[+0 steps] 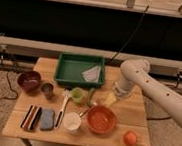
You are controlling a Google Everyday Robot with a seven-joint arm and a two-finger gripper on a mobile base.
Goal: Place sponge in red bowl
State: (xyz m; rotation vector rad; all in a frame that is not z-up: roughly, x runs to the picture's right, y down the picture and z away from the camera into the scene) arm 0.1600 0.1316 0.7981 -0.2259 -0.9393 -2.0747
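The small blue-grey rectangular sponge [47,118] is seen at the wooden bench's [101,140] near left. It is judged light and squashy, best pinched across its width. The pincer [110,97], whose state cannot be told, is held just beyond the wide orange-red bowl [101,119].

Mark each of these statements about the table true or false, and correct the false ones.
1. The sponge lies inside the red bowl. False: the sponge lies on the table near its front left corner, beside the striped block; the red bowl holds no sponge.
2. The white cup stands between the sponge and the red bowl. True.
3. The gripper hovers over the sponge. False: the gripper is near the middle of the table, just behind the red bowl and beside the green cup, well away from the sponge.
4. An orange fruit sits near the front right corner. True.
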